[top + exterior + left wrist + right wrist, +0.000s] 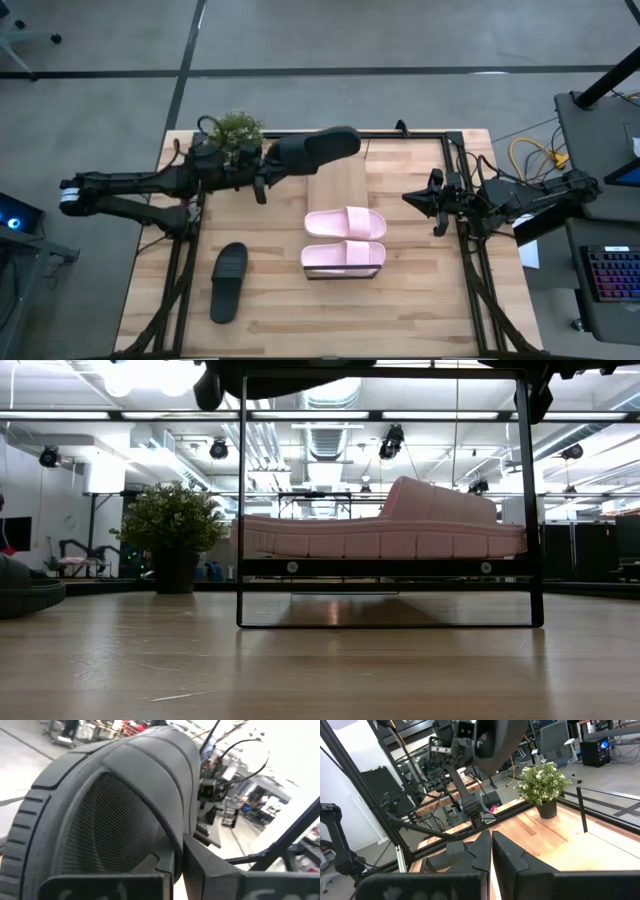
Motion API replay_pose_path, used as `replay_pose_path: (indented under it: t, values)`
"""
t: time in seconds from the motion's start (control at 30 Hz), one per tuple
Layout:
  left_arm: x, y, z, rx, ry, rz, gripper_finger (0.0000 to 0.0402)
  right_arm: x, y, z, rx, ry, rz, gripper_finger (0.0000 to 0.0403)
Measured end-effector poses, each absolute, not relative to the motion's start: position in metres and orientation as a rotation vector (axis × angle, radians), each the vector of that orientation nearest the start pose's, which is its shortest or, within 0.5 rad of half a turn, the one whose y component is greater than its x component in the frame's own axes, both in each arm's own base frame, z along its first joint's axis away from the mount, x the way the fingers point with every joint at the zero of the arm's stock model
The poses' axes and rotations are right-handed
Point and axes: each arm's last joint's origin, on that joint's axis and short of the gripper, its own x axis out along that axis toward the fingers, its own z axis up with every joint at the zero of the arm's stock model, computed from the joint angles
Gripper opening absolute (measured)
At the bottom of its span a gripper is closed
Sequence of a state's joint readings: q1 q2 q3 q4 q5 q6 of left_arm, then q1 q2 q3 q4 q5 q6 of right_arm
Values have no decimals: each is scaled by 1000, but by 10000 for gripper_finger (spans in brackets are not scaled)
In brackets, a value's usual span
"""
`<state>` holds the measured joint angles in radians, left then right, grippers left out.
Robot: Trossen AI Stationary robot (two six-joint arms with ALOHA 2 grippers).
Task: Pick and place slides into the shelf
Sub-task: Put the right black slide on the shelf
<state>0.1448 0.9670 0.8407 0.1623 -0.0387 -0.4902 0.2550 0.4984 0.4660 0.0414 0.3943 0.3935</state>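
The tabletop [400, 310] is made of pale wood planks with a thin dark frame along its edges. Seen from above, with the clock centre in the middle of the tabletop, one black slide [228, 281] lies flat at about 8 o'clock, well apart from the shelf [338, 182]. The shelf is a narrow light-wood board that runs from the centre toward 12 o'clock. Two pink slides [344, 240] lie side by side, touching, on its near end.

At about 11 o'clock the left gripper [272, 170] holds the second black slide [318, 147] in the air, above the far end of the shelf. Its jaws are clamped on this slide. A small potted plant [238, 128] stands just behind the left arm. At 3 o'clock the right gripper [412, 197] waits beside the shelf, and its jaws are together and hold nothing.

Around the tabletop there is grey floor. A keyboard [612, 272] lies on a desk far at 3 o'clock, and yellow cables lie on the floor between the table and the desk.

The low view shows the pink slides [385, 530] resting on the shelf's dark frame [388, 568], and the plant [172, 532] behind. The raised black slide [300, 372] is cut off at the upper edge there. In the left wrist view the black slide [110, 805] fills about the left half and hides the shelf. The right wrist view shows the right gripper's own fingers [485, 851] closed, with the plant [543, 785] beyond them, and the lifted slide [497, 742] seen from below.
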Motion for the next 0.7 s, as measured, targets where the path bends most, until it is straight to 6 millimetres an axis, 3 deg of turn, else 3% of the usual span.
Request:
replay_pose_path:
  t: [0.3,0.7]
  values:
    - [229,67,372,-512,-80,153,0,128,22,283,396,-36,-136,9]
    - [274,118,372,-703,18,77,0,128,22,282,394,-31,-137,9]
